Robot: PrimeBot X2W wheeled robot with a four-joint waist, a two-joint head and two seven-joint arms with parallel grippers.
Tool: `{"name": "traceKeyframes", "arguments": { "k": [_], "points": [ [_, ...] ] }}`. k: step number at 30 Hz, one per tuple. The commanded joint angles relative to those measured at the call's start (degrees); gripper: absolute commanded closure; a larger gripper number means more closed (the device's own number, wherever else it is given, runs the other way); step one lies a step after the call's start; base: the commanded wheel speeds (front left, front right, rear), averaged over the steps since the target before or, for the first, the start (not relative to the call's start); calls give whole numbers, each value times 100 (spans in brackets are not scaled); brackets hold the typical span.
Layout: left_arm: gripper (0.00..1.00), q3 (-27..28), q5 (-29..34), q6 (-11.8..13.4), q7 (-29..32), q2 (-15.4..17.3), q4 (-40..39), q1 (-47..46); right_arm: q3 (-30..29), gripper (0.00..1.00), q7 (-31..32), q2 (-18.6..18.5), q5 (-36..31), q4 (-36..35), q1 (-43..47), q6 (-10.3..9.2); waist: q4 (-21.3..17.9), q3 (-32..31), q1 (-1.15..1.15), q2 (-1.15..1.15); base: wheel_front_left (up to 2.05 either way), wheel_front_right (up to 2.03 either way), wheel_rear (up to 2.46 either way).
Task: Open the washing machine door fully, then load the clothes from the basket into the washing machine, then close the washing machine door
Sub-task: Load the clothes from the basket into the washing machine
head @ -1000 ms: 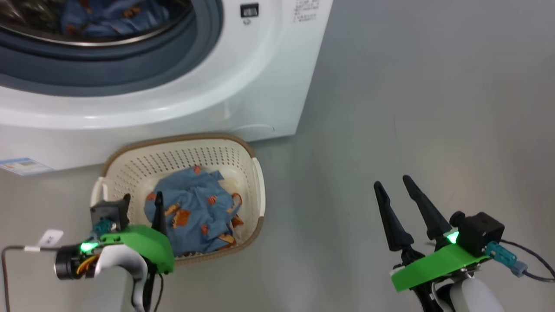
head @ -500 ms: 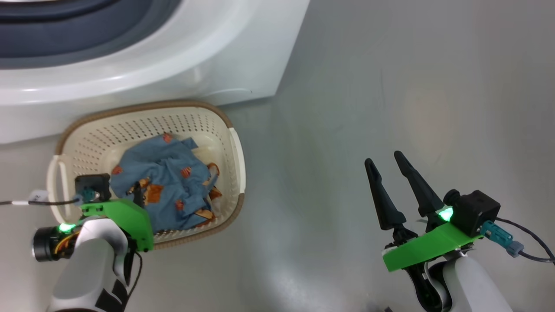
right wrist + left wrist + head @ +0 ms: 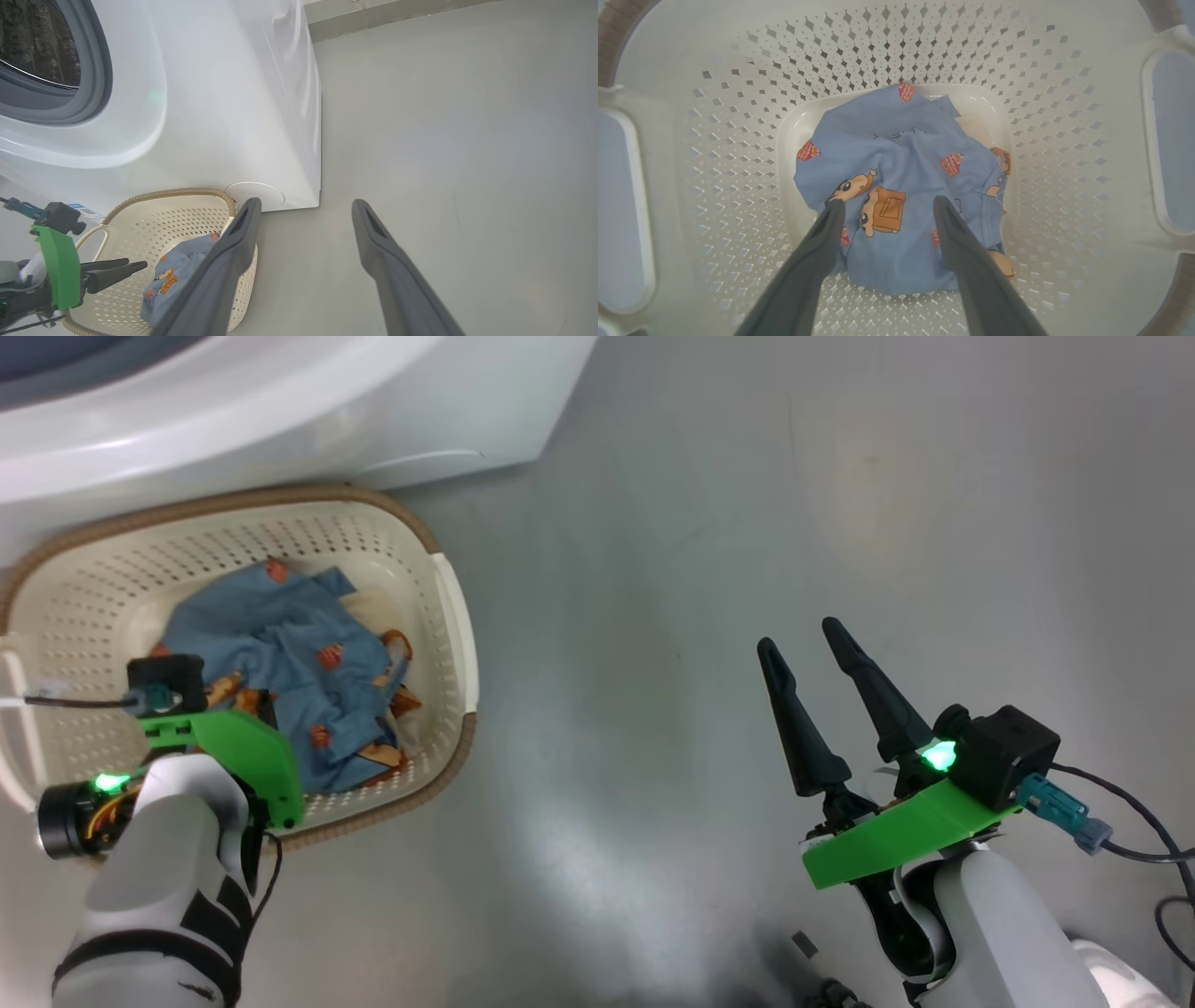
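Observation:
The cream basket (image 3: 448, 616) with a brown rim stands on the floor against the white washing machine (image 3: 280, 401). Crumpled light blue clothes (image 3: 280, 653) with orange-brown figures lie in its bottom. My left gripper (image 3: 888, 203) points down into the basket, open, with both fingertips well above the clothes (image 3: 896, 154) and nothing between them. The right wrist view shows the left gripper (image 3: 138, 263) over the basket (image 3: 187, 219). My right gripper (image 3: 798, 635) stands open over bare floor, well right of the basket. The washing machine (image 3: 224, 93) shows its grey gasket and drum. The washing machine door is out of view.
Grey floor (image 3: 700, 523) stretches to the right of the washer and basket. A dark cable (image 3: 1139, 831) trails from my right wrist at the lower right. A round white cap (image 3: 254, 196) sits low on the washer's front corner, just behind the basket.
The head camera has tilted down, so the washer has slid partly out of the picture. My left gripper has moved lower over the clothes, pointing down. The right arm has moved down a little.

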Motion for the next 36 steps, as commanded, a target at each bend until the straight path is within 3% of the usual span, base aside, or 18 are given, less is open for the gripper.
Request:
{"name": "traceKeyframes", "arguments": {
  "k": [1, 27, 36],
  "points": [
    [0, 94, -36, 35, -62, 188, 22, -17, 163, 0, -68, -15, 56, -93, 48, 9, -141, 171, 0, 0, 0, 0, 0],
    [0, 46, -260, 125, 130, 514, 435, -654, 362, 0, -68, 101, 165, -130, 55, 9, -582, 967, 0, 0, 0, 0, 0],
    [0, -11, -279, 296, 194, 633, 465, -743, 291, 0, -68, 69, 120, -221, 97, 9, -544, 1191, 0, 0, 0, 0, 0]
  ]
}}
